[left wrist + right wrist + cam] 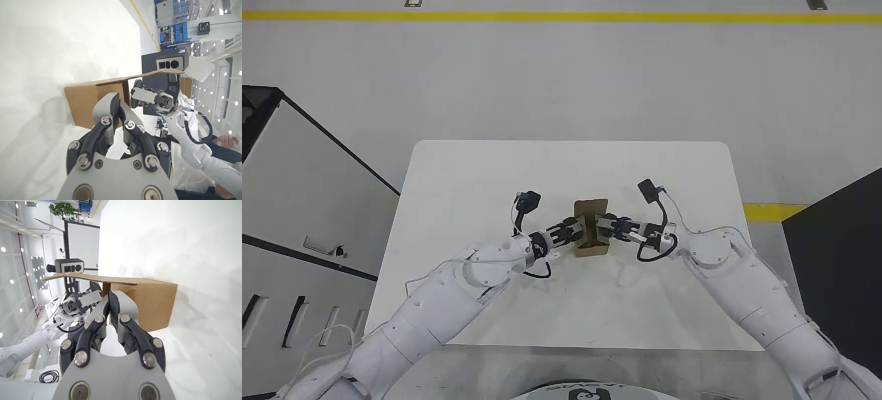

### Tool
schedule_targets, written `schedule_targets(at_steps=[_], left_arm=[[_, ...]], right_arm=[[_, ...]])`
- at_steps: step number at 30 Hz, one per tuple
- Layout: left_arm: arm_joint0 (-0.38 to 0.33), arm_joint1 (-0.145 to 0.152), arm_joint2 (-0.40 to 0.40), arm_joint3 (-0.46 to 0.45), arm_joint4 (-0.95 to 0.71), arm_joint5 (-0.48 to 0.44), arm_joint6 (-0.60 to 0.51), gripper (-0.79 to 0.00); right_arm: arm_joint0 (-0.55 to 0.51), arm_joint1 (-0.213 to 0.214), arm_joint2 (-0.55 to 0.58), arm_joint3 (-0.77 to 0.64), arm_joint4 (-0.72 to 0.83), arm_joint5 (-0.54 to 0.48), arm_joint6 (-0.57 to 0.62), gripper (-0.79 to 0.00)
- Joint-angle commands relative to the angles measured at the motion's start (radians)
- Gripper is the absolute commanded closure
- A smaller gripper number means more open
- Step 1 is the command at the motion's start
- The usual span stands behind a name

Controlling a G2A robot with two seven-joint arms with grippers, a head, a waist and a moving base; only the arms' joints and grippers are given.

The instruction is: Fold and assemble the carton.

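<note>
carton: brown carton (590, 226) (83, 102) (155, 306) stood on the desk (492, 180) (56, 47) (170, 247), about mid-desk. Base was down on the surface and the body squared up.
top flap: one long flap (143, 74) (75, 276) stuck out flat from the carton's upper edge, unfolded, past the open end. In each wrist view it reached in front of the opposite arm's camera housing.
carton vs claws: it sat directly between the two claws, one on each side and both touching it, each meeting it at the open-end wall edge just under the flap.
left claw: left claw (567, 237) (118, 100) was on the carton's left side, level with the desk. Jaws were narrow, pads nearly together and up against the carton's side, nothing between them. The right wrist view also showed it (94, 294), tight against the carton's far side.
right claw: right claw (610, 229) (110, 296) was on the carton's right side in the same posture. Jaws were narrow, pads closed together against the carton's side there, nothing between them. The left wrist view showed it side-on (134, 94), up against the carton.
arms: both forearms angled in from the robot's side of the desk and met at the carton.
surroundings: a grey cabinet (302, 190) stood off the desk's left side. A yellow floor line (562, 16) ran beyond the far edge.
</note>
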Motion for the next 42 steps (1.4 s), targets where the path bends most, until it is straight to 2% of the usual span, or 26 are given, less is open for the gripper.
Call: schedule_targets(at_steps=[1, 11, 42], left_arm=[[-0.003, -0.006, 0.006, 0.006, 0.008, 0.007, -0.001, 0.0], [-0.019, -0.03, 0.012, 0.028, 0.036, 0.028, -0.009, 0.0], [0.0, -0.062, -0.05, 0.052, 0.084, 0.012, -0.051, 0.0]], right_arm=[[0.003, -0.003, -0.004, 0.003, -0.009, 0.004, -0.001, 0.0], [0.015, -0.015, -0.014, 0.012, -0.043, 0.017, -0.008, 0.0], [0.026, -0.037, -0.007, 0.023, -0.097, 0.045, 0.0, 0.0]])
